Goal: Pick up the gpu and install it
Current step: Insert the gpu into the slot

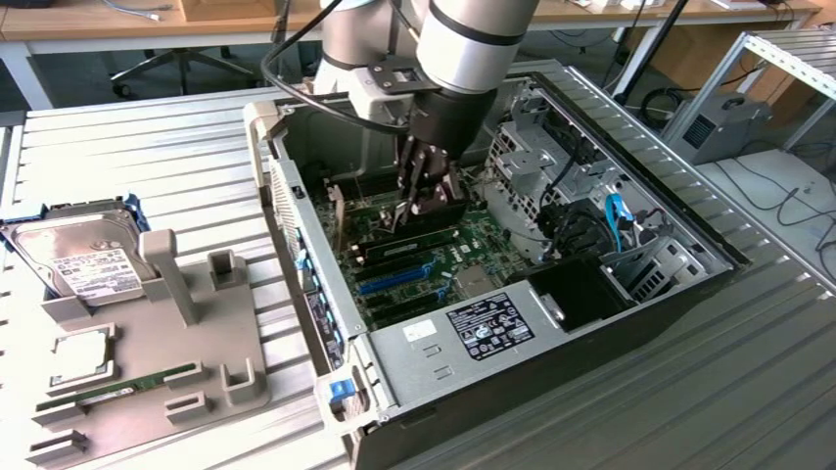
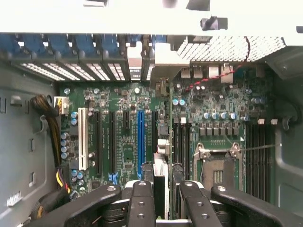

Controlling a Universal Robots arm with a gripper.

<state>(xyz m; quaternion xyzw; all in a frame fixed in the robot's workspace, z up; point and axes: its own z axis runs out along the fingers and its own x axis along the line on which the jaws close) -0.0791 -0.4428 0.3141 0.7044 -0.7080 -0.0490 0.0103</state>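
The gpu is a thin black card standing on edge over the green motherboard inside the open computer case. My gripper reaches down into the case and is shut on the card's upper edge. In the wrist view the gpu runs edge-on between my two black fingers, and my gripper lines it up beside the blue slot. The card's far end points at the rear bracket openings. Whether it sits fully in a slot I cannot tell.
A grey parts tray on the exterior view's left holds a silver hard drive, a processor and a green RAM stick. The power supply, drive cages and cables crowd the case.
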